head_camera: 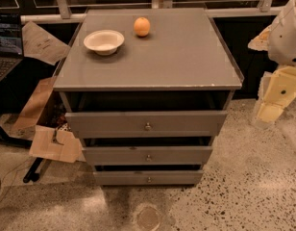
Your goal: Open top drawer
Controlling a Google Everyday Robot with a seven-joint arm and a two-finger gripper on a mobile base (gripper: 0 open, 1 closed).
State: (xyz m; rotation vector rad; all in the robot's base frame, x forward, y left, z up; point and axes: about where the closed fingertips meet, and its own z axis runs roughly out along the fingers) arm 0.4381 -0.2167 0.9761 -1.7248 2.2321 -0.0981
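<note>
The top drawer is the widest grey front of three on a grey cabinet, with a small round metal knob at its centre. A dark gap shows between this front and the cabinet top. Two narrower drawer fronts sit below it. My gripper, cream-coloured, hangs at the right edge of the view, to the right of the cabinet above the top drawer's height and well apart from the knob. It holds nothing that I can see.
A white bowl and an orange stand on the cabinet top near its back. A laptop, cardboard pieces and cables lie on the left. The floor is speckled terrazzo. A railing runs behind.
</note>
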